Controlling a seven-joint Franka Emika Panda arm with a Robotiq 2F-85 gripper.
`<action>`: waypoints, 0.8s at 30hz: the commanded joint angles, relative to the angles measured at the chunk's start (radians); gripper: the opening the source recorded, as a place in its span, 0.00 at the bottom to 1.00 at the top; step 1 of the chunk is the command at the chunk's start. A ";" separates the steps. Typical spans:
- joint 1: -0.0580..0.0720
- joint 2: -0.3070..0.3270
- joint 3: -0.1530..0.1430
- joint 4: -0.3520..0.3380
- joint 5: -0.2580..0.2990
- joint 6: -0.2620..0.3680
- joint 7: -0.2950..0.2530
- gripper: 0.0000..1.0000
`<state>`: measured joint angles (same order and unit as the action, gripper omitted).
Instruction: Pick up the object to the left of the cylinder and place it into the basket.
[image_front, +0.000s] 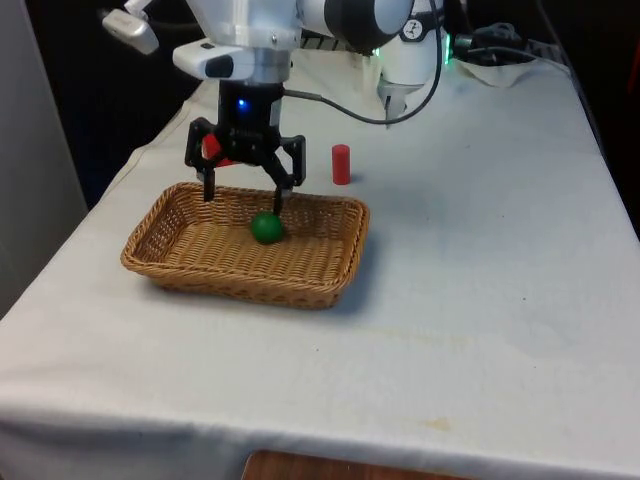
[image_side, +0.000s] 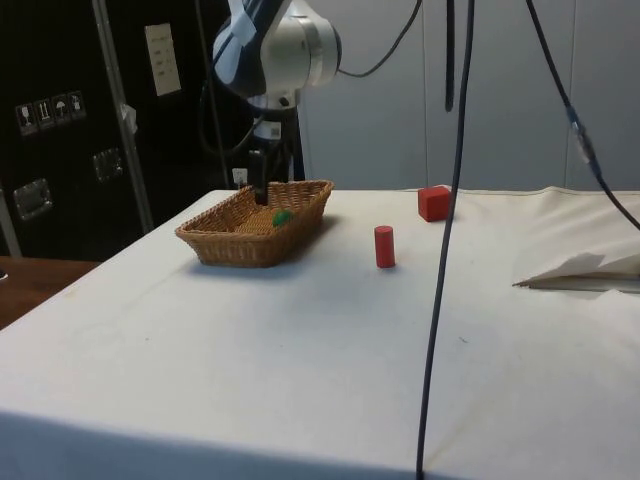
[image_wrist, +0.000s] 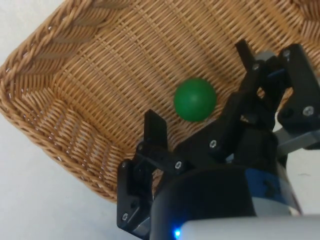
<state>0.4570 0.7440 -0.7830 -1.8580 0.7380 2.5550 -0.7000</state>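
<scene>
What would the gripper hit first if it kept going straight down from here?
Probably the basket floor: the open gripper points down into it, with the green ball just off the fingertips, though depth is uncertain.

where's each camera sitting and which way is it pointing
Front view: across the table toward the arm; the open gripper hangs over the basket, green ball inside, red cylinder behind.
Side view: from the table's side; arm above the basket, with the cylinder and a red block beside.
Wrist view: looks down past the fingers onto the ball and basket.
All three views share the basket and ball.
</scene>
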 joint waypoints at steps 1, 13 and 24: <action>0.008 -0.007 -0.013 -0.003 -0.013 -0.013 0.004 1.00; 0.032 -0.041 -0.062 -0.002 -0.019 -0.053 -0.003 1.00; 0.036 -0.068 -0.079 0.001 -0.024 -0.067 -0.009 1.00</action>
<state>0.4930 0.6760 -0.8620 -1.8570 0.7140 2.4880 -0.7090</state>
